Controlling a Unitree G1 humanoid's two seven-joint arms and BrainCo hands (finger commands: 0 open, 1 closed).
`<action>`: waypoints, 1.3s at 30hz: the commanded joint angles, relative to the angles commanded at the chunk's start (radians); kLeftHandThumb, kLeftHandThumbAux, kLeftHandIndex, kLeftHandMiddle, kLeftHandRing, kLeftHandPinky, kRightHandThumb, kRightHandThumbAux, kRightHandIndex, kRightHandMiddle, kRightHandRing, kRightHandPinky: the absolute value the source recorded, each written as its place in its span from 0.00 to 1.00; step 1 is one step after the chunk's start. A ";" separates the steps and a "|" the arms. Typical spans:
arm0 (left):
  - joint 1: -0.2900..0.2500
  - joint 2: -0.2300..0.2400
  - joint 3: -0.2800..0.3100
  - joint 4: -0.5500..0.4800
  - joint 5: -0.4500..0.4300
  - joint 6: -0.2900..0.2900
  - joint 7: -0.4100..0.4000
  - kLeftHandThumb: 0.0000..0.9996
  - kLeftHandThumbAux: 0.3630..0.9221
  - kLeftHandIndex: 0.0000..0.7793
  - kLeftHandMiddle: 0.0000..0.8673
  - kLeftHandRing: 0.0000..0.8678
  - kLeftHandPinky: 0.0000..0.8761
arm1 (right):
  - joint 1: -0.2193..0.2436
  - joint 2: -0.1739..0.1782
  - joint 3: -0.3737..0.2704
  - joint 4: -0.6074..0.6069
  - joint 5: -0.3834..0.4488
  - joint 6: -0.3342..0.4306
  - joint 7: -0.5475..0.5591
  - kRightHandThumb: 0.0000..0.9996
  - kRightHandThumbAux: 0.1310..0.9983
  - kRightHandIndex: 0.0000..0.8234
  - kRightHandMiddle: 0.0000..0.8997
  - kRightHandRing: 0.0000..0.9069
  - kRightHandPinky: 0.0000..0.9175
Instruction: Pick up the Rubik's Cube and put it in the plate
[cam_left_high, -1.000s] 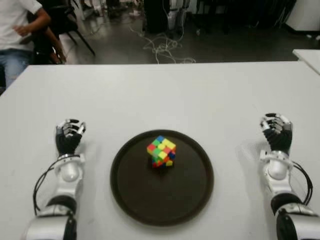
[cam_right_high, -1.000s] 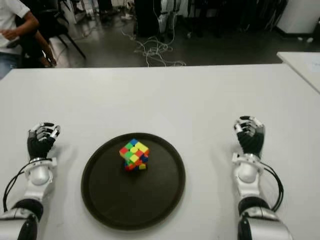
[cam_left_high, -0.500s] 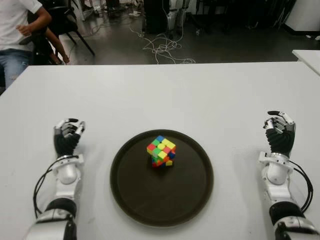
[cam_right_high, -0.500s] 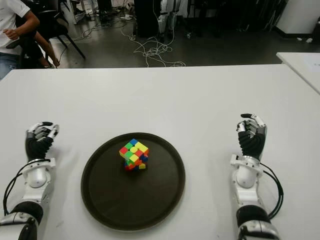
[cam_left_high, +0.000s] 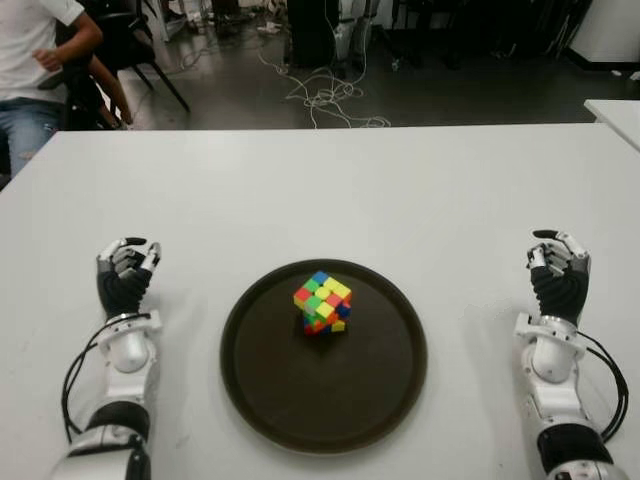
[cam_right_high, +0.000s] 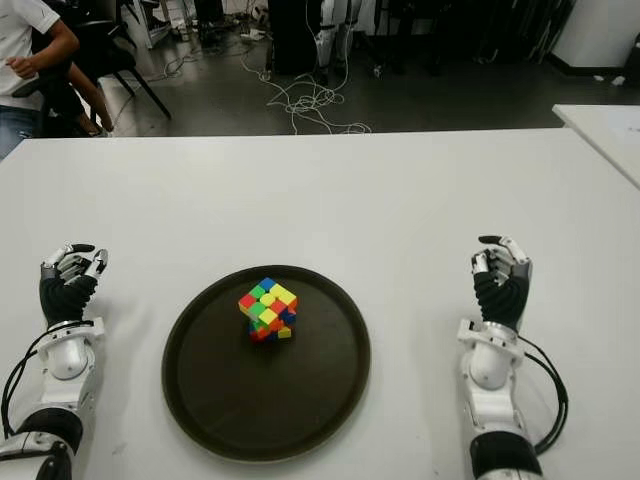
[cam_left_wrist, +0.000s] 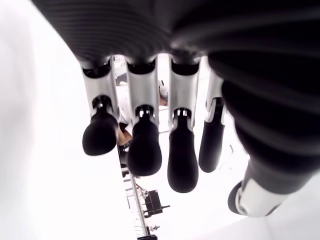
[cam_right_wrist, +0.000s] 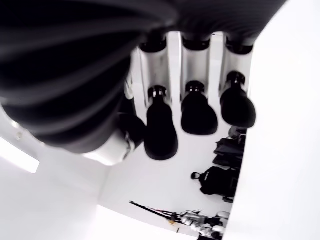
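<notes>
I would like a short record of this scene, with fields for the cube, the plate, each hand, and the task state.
cube: Rubik's Cube sits inside the plate, slightly behind its centre, tilted on an edge
plate: dark round plate on the white table, between the two hands
left hand: to the left of the plate, apart from it, fingers loosely bent, holds nothing
right hand: to the right of the plate, apart from it, fingers loosely bent, holds nothing
task state: cube already in the plate, neither hand touching it
background: a seated person beyond the table's far left corner
</notes>
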 joint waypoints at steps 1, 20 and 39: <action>0.004 -0.003 -0.001 -0.007 0.000 -0.002 -0.002 0.70 0.61 0.56 0.82 0.84 0.83 | 0.006 -0.001 -0.001 -0.012 0.000 -0.002 0.001 0.69 0.69 0.53 0.88 0.88 0.85; 0.031 -0.023 0.002 -0.026 -0.020 -0.021 -0.064 0.69 0.61 0.56 0.86 0.89 0.87 | 0.049 0.010 -0.018 -0.160 0.024 0.096 0.033 0.69 0.69 0.53 0.87 0.88 0.87; 0.042 -0.044 0.007 -0.048 -0.039 -0.031 -0.090 0.69 0.61 0.56 0.84 0.87 0.86 | 0.052 0.004 -0.017 -0.191 0.012 0.143 0.064 0.69 0.69 0.53 0.87 0.88 0.86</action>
